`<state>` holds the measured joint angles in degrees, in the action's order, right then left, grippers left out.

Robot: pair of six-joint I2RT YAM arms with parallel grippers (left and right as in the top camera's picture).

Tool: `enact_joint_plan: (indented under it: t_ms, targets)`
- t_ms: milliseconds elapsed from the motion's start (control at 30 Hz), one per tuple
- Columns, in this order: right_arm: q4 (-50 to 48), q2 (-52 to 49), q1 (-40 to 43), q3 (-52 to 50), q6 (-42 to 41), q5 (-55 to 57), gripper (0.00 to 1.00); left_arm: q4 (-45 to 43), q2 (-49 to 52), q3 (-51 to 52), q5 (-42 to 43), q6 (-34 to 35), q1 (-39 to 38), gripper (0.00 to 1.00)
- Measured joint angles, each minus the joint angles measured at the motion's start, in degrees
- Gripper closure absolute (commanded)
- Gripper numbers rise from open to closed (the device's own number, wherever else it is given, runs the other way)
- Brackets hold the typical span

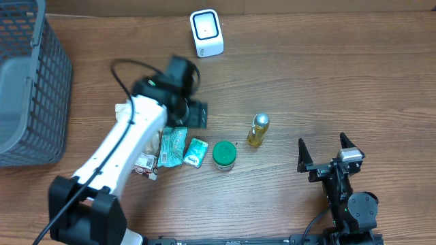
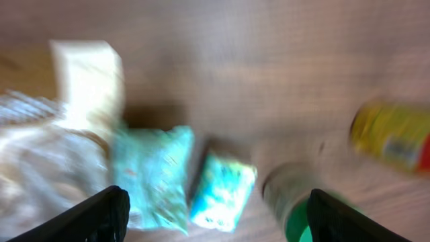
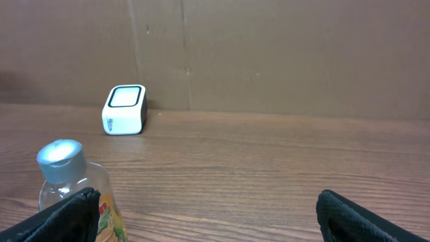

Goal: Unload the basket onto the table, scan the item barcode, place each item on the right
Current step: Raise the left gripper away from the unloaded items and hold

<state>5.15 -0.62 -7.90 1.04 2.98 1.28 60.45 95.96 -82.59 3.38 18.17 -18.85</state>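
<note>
The white barcode scanner (image 1: 206, 33) stands at the table's far edge, also in the right wrist view as the scanner (image 3: 125, 109). Several items lie mid-table: a yellow bottle (image 1: 258, 129), a green-lidded jar (image 1: 224, 155), two teal packets (image 1: 173, 146) (image 1: 196, 152). My left gripper (image 1: 194, 114) hovers just behind the packets, open and empty. Its blurred view shows the teal packets (image 2: 153, 178) (image 2: 222, 191), the jar (image 2: 295, 202), the bottle (image 2: 396, 134) and a cream bag (image 2: 87, 84) beyond my left gripper (image 2: 215, 208). My right gripper (image 1: 322, 141) is open and empty, to the right of the bottle (image 3: 70, 181).
A grey mesh basket (image 1: 27, 88) fills the left edge. A crinkled white bag (image 1: 126, 112) and a red-and-white packet (image 1: 145, 162) lie under the left arm. A cardboard wall (image 3: 269, 54) backs the table.
</note>
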Motion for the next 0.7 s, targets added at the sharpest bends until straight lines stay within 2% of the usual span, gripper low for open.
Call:
enact_joint_plan:
  t_ms: [100,133,400,700]
  targets:
    - [0.0,0.0,0.0,0.0,0.0,0.0,0.0,1.9,-0.2,-6.4,-1.6,-0.3,4.3,0.11]
    - [0.0,0.0,0.0,0.0,0.0,0.0,0.0,2.4,-0.3,-8.4,-2.4,-0.3,6.3,0.0]
    - [0.0,0.0,0.0,0.0,0.0,0.0,0.0,4.3,-1.2,-11.3,-5.8,-0.6,16.7,0.0]
    - [0.0,0.0,0.0,0.0,0.0,0.0,0.0,4.3,-1.2,-11.3,-6.0,-0.6,18.2,0.0]
